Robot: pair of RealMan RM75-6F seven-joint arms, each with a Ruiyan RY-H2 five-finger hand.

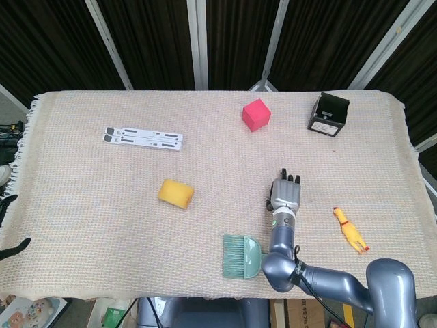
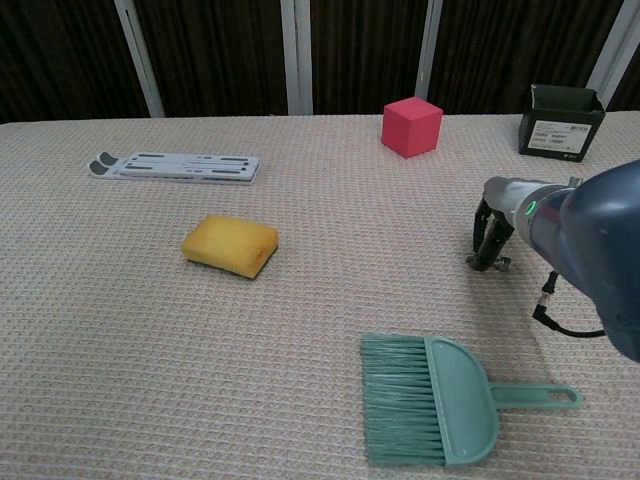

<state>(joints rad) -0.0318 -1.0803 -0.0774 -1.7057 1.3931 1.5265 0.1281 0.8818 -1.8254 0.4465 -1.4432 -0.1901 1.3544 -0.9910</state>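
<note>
My right hand [image 1: 285,193] rests palm down on the woven cloth right of centre, holding nothing. In the chest view the right hand [image 2: 492,238] has its fingers pointing down, their tips at the cloth. A teal hand brush [image 1: 241,255] lies near the front edge, just left of the forearm; the chest view shows this brush [image 2: 430,398] with bristles to the left and handle to the right. A yellow rubber chicken [image 1: 350,230] lies to the right of the hand. My left hand shows only at the left edge of the head view.
A yellow sponge [image 1: 176,193] [image 2: 230,245] lies left of centre. A red cube [image 1: 256,114] [image 2: 411,126] and a black box [image 1: 328,115] [image 2: 560,122] stand at the back. A white folding stand [image 1: 143,138] [image 2: 175,165] lies at the back left.
</note>
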